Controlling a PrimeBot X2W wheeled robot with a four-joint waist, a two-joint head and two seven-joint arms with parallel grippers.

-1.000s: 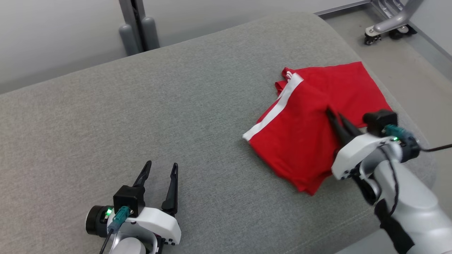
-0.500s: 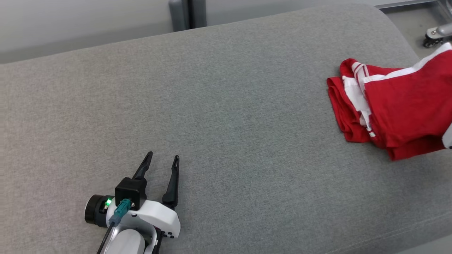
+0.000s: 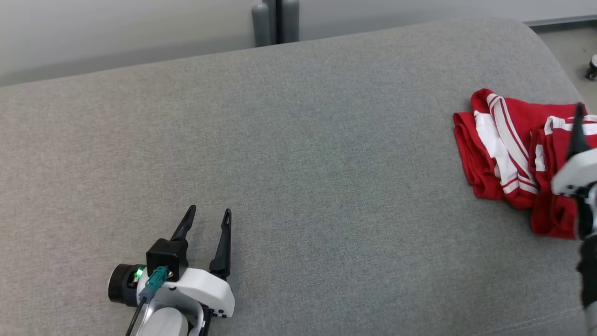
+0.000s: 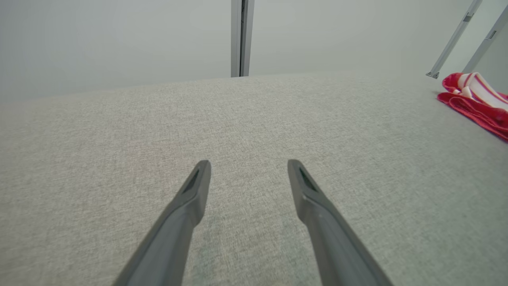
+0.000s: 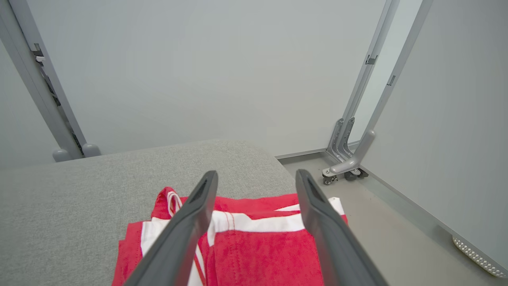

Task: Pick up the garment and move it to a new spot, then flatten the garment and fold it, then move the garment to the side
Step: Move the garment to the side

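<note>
**Desk:** What do your arms look like from there?

**Me:** Starting nearest, my left gripper [image 3: 209, 210] sits low over the near left part of the grey cushion [image 3: 298, 140]. Its forearm comes in from the near edge and its fingers point toward the cushion's far edge. The fingers are spread apart with nothing between them, just bare fabric under the tips.

**Desk:** And the right?

**Me:** My right gripper [image 5: 257, 172] is at the cushion's right end, angled toward the far right corner. I see its two fingers parted as well, gripping nothing. They hang above the cloth, and the tips don't touch it.

**Desk:** Where is the garment?

**Me:** The red garment [image 5: 262, 250] lies bunched on the cushion's right end, close to the rounded far corner. It sits directly below my right fingers and well apart from the left gripper. Its white stripes and folded edges face up, and the pile is rumpled, not flat.

**Desk:** Anything past it?

**Me:** Beyond the cushion's far edge a grey post [image 3: 276, 21] stands against the pale wall. Off the right end, on the floor, I can see a metal frame on a caster [image 5: 345, 167].
</note>
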